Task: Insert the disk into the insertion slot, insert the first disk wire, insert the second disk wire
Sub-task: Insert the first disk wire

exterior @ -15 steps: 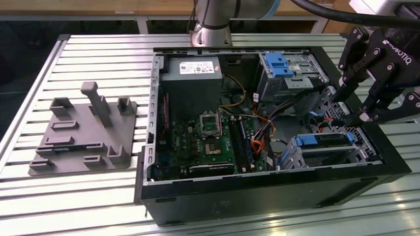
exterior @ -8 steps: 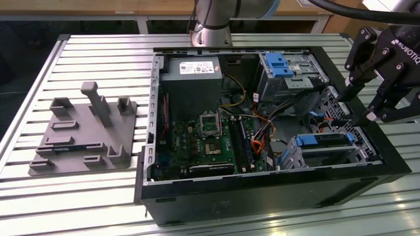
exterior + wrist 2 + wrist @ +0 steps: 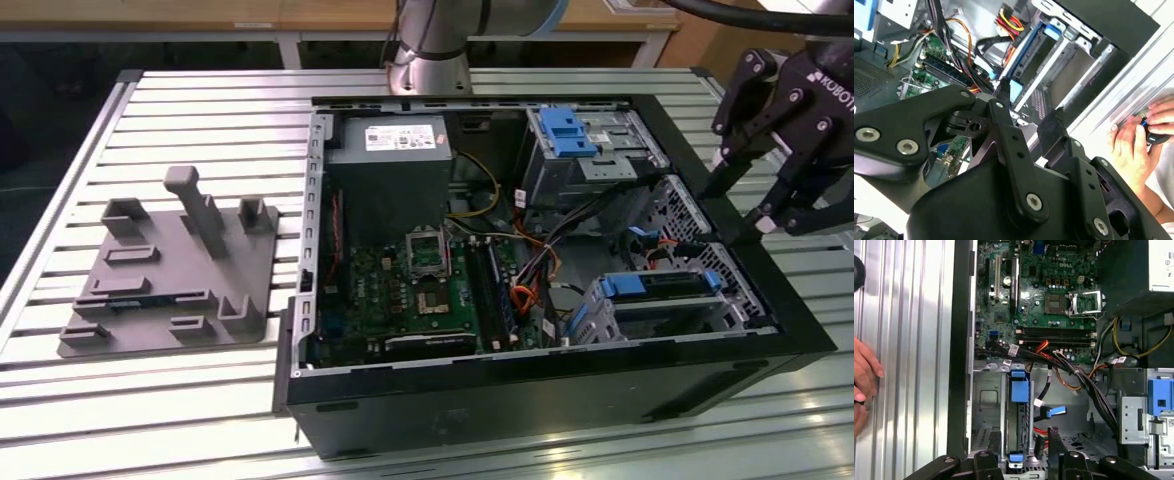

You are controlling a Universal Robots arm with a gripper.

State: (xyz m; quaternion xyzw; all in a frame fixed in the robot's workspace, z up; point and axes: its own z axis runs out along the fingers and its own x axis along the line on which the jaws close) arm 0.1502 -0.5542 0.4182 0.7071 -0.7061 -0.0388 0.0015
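Observation:
The disk [image 3: 663, 286], dark on its upper face with a bright blue carrier rail, sits inside the insertion slot [image 3: 694, 318], the low silver perforated cage in the open computer case at the exterior view's right. In the first wrist view the disk [image 3: 1020, 390] stands edge-on in the cage [image 3: 985, 400]. My gripper [image 3: 743, 208] hangs open above the case's right wall, holding nothing. Its fingertips [image 3: 1053, 437] straddle the cage end. A black wire with a blue plug [image 3: 1054, 411] lies beside the cage, next to a red cable [image 3: 1041, 432].
A taller grey bay with a blue latch [image 3: 571, 132] stands behind the cage. Bundled cables [image 3: 1089, 385] run across the motherboard [image 3: 414, 290]. A grey fixture plate [image 3: 167, 270] lies at the exterior view's left. A person's hand [image 3: 1136, 142] rests on the slatted table outside the case.

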